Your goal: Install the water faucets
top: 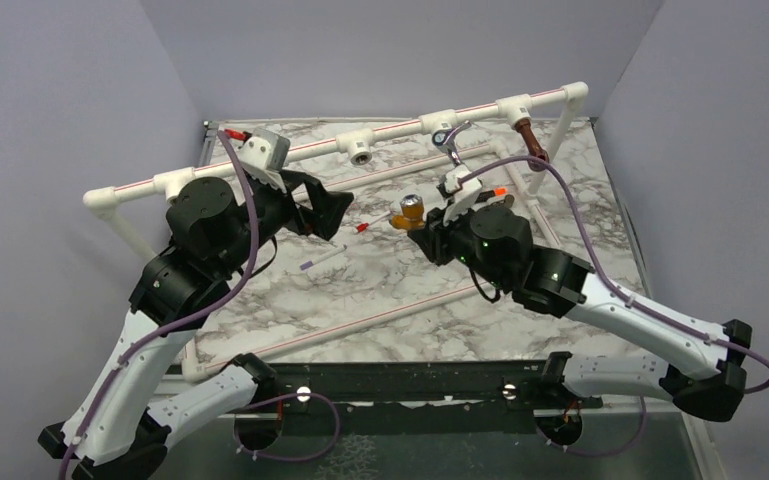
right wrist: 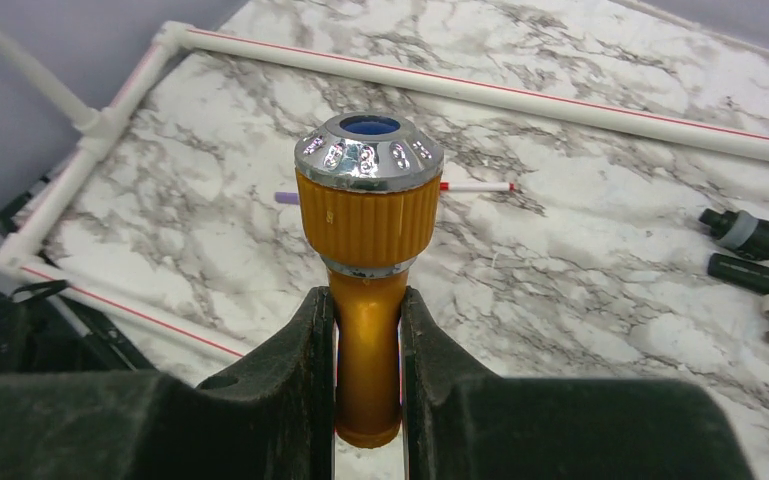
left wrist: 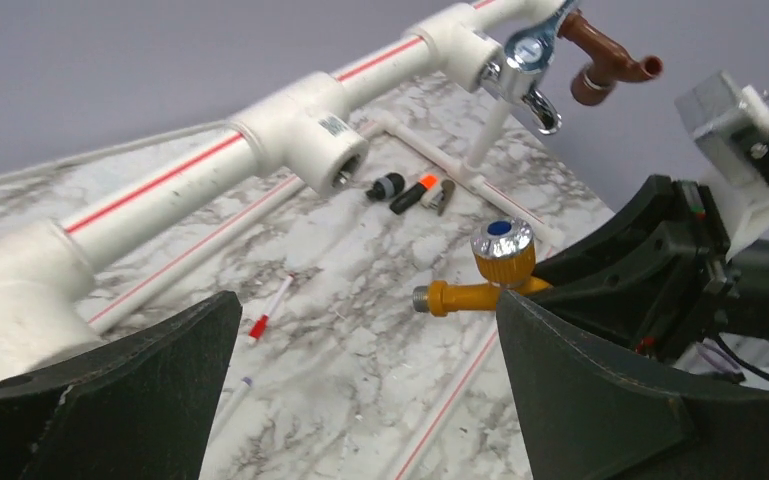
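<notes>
My right pincer is clamped on the stem of the mustard-yellow faucet. It holds the faucet above the worktop, threaded end pointing left, I judge to line it up with the open tee socket on the far pipe. My left pincer gapes wide and empty nearby. The chrome faucet and copper-brown faucet sit on the pipe further right.
</notes>
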You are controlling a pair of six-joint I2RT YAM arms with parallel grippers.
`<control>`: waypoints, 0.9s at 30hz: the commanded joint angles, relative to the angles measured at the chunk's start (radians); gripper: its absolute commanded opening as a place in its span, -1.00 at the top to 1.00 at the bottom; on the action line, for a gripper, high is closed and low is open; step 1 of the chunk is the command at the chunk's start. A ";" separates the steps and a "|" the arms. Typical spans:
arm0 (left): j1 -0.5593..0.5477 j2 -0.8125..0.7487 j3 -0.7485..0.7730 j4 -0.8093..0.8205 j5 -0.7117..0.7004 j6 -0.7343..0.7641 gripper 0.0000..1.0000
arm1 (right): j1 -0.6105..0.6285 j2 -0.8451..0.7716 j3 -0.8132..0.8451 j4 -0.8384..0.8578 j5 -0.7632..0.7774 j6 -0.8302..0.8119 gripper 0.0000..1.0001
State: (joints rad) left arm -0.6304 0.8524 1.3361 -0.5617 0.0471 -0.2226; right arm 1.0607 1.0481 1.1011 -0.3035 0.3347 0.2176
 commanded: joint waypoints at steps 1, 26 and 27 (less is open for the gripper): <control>-0.003 0.043 0.114 -0.033 -0.200 0.092 -0.97 | -0.002 0.105 0.110 -0.057 0.111 -0.082 0.98; -0.003 0.319 0.354 -0.014 -0.986 0.347 -0.97 | -0.325 0.399 0.276 0.044 0.153 -0.187 0.98; -0.003 0.320 0.354 -0.014 -0.988 0.350 -0.98 | -0.337 0.397 0.276 0.049 0.156 -0.190 0.98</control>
State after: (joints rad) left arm -0.6308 1.1790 1.6497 -0.5926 -0.8440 0.0895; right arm 0.8055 1.4452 1.3441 -0.3363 0.4213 -0.0040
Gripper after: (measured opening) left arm 0.986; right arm 0.250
